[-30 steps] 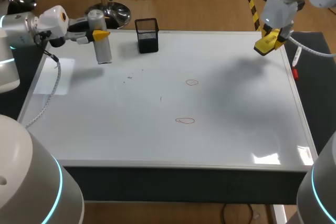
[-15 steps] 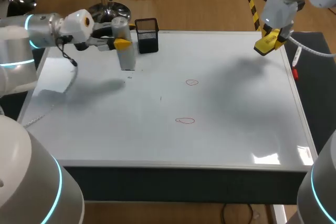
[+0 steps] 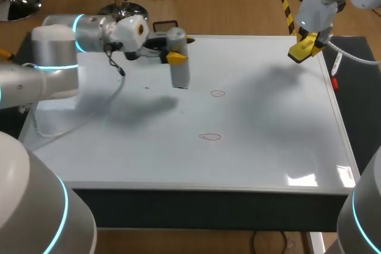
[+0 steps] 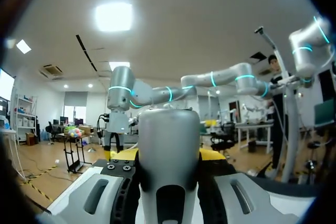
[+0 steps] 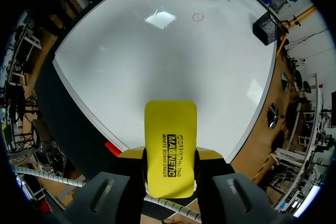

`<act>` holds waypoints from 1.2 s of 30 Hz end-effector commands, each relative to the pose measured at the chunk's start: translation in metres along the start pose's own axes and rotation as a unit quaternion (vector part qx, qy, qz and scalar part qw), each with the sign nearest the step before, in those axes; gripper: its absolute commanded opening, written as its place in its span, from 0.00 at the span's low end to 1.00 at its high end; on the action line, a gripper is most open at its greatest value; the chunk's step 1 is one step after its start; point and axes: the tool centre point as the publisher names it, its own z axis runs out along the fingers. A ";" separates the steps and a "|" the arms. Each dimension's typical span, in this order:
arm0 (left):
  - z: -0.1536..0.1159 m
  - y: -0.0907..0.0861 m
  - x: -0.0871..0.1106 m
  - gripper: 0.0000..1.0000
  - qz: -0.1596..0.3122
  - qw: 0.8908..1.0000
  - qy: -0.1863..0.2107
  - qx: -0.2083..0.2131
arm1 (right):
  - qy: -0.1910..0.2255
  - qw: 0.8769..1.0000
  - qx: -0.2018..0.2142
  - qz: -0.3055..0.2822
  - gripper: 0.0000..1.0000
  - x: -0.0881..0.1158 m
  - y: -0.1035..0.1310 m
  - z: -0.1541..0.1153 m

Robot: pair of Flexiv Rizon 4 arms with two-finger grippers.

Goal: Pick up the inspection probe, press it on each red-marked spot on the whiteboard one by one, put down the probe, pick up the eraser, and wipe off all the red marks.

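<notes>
Left tool (image 3: 171,55) closed on probe (image 3: 179,66). Probe upright, lower end well above whiteboard (image 3: 268,129); no contact. Near upper red mark (image 3: 218,93), on its left; lower red mark (image 3: 209,137) farther off. Right tool (image 3: 305,47) clamped on eraser (image 3: 297,52), above whiteboard's far right corner.

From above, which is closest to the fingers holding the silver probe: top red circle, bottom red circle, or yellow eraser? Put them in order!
1. Upper red circle, just right of the left gripper holding the probe.
2. Lower red circle, farther toward the front.
3. Yellow eraser, far right, held up.
</notes>
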 end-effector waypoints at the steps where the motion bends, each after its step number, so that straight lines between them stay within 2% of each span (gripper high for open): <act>1: 0.028 0.013 -0.015 0.00 -0.004 0.999 0.036 0.007 | 0.002 1.000 0.000 -0.001 0.00 -0.001 -0.001 0.000; 5: 0.048 0.024 -0.019 0.00 -0.005 0.998 0.055 0.003 | 0.002 1.000 0.000 -0.001 0.00 -0.001 -0.001 0.000; 12: 0.065 0.040 -0.024 0.00 -0.016 0.997 0.069 0.005 | 0.002 1.000 0.000 -0.001 0.00 -0.001 -0.001 0.000; 21: 0.075 0.055 -0.033 0.00 -0.023 0.997 0.074 0.012 | 0.002 1.000 0.000 -0.001 0.00 -0.001 -0.001 0.000; 36: 0.082 0.067 -0.039 0.00 -0.030 0.996 0.079 0.002 | 0.002 1.000 0.000 -0.001 0.00 -0.001 -0.001 0.000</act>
